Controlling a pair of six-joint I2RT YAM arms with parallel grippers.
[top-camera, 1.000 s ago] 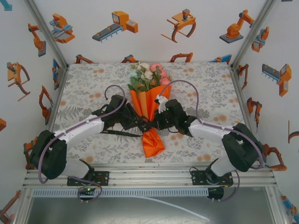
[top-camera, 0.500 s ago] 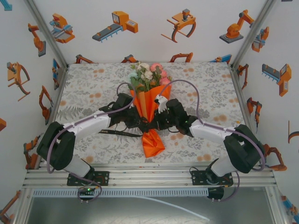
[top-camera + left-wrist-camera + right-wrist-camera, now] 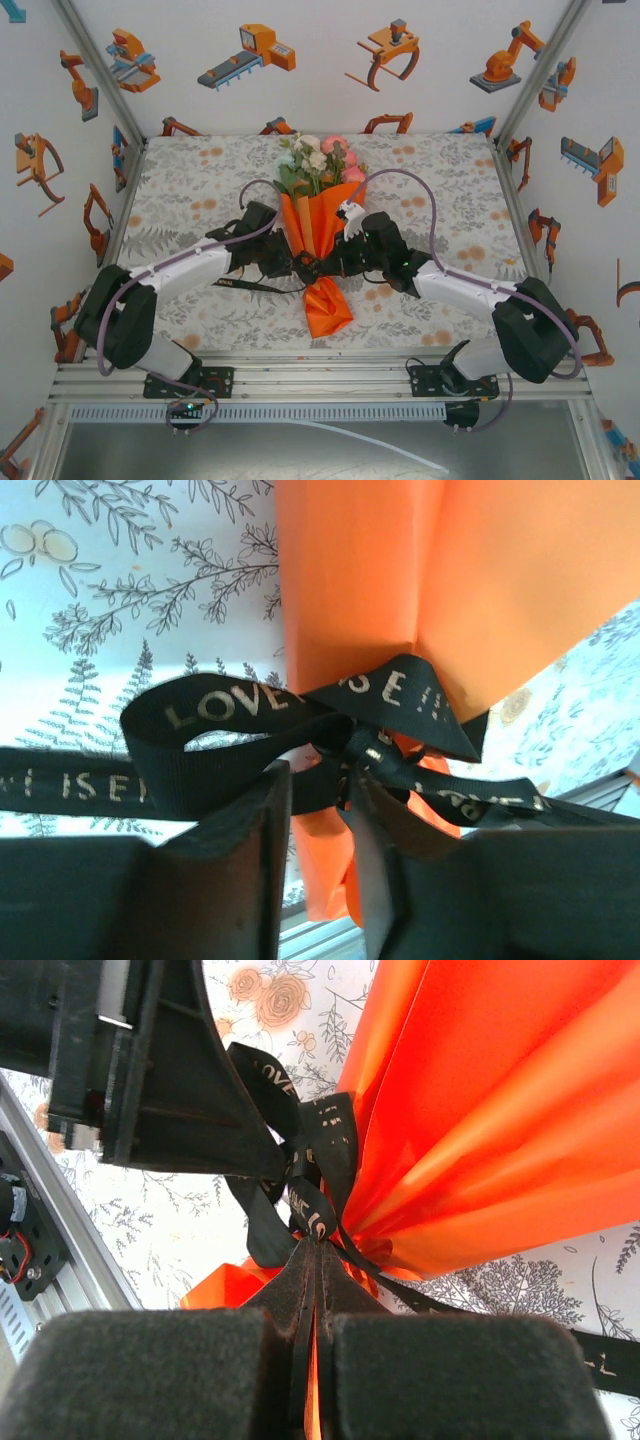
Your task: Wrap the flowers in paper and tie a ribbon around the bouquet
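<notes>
Left gripper (image 3: 320,785): the jaws stand a narrow gap apart, with a bunched strand of the ribbon (image 3: 230,705) sitting in that gap at the tips. I cannot tell whether they pinch it.
Right gripper (image 3: 318,1248): the jaws are pressed together on a strand of ribbon that comes straight off the knot.
Ribbon: black with pale lettering, knotted around the narrow waist of the bouquet (image 3: 318,225). The knot lies just ahead of both grippers' fingertips. One loop arches out to the left above the left gripper's tips, and a loose tail trails along the desk (image 3: 200,180) beside the left arm.
Bouquet: lying flat between the two grippers, which meet at its waist from either side.
Paper (image 3: 500,1110): orange, fanning wide beyond the right gripper's tips. A short crumpled end sticks out on the near side of the knot.
Flowers (image 3: 318,160): pink, white and green blooms at the cone's far end, well beyond both grippers.
</notes>
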